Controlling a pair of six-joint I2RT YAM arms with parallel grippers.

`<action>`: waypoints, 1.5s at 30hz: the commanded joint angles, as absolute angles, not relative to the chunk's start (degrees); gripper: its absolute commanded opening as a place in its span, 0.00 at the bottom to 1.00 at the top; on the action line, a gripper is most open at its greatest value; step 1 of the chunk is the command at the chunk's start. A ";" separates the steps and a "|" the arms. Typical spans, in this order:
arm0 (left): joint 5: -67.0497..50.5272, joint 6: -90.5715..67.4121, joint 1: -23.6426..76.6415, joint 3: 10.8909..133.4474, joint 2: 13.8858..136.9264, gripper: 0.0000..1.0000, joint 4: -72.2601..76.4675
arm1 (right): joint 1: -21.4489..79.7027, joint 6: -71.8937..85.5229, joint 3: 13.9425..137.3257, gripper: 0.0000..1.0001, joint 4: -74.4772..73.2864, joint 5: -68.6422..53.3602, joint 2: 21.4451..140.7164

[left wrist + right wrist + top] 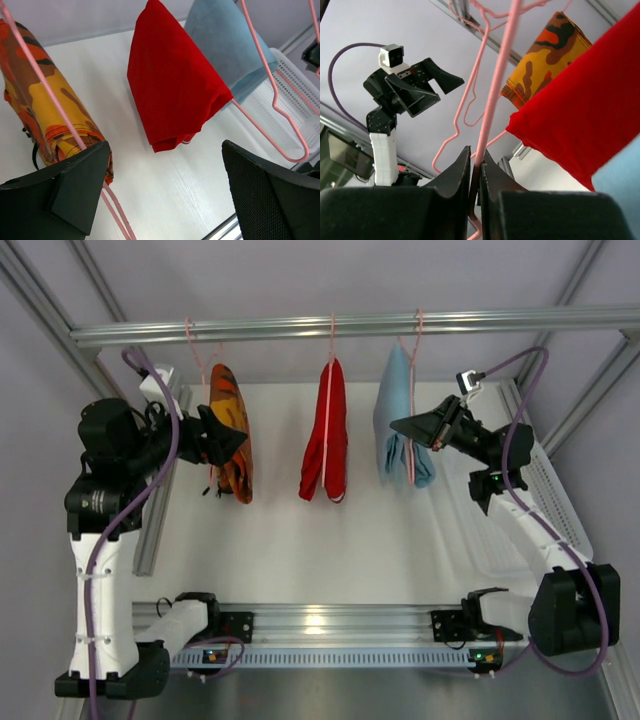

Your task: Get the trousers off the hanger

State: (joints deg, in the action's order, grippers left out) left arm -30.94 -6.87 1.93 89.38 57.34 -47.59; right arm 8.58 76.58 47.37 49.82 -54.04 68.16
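While the patterned pair (232, 430), red pair (326, 435) and blue pair (395, 410) hang, none is off; right gripper (476, 159) pinches the blue pair's hanger (496, 85); left gripper (228, 437) gapes empty.

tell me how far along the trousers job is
Done: nothing; the orange patterned pair, red pair and blue pair all hang from the rail. In hand: the right pincer is shut on the blue pair's hanger; the left pincer is open beside the orange patterned pair. Left: taking all three off.

No lettering, label, brand, number or sign is legible in any of the views.
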 commanded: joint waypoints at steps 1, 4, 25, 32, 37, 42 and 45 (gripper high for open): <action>-35.68 -10.80 1.67 89.47 57.92 0.98 -41.41 | 8.62 73.74 52.11 0.02 57.58 -53.17 66.19; -40.49 -13.70 1.67 87.46 56.96 0.98 -35.09 | 8.18 71.28 54.22 0.00 53.89 -53.35 63.82; -48.95 -24.61 1.67 81.56 57.21 0.98 -18.20 | 6.15 69.17 59.50 0.00 46.23 -50.54 55.89; -49.48 -25.93 1.67 80.68 58.18 0.98 -15.38 | 6.15 71.36 62.14 0.00 50.35 -49.92 60.99; -50.71 -27.59 1.67 81.47 58.80 0.98 -13.63 | 6.15 71.63 63.37 0.00 50.62 -50.45 61.00; -60.63 -41.97 1.76 80.16 60.20 0.98 3.20 | 6.15 70.40 61.00 0.00 46.77 -52.47 57.13; -63.27 -59.85 2.63 77.52 62.30 0.98 22.84 | 6.15 67.86 58.73 0.00 42.03 -52.74 52.40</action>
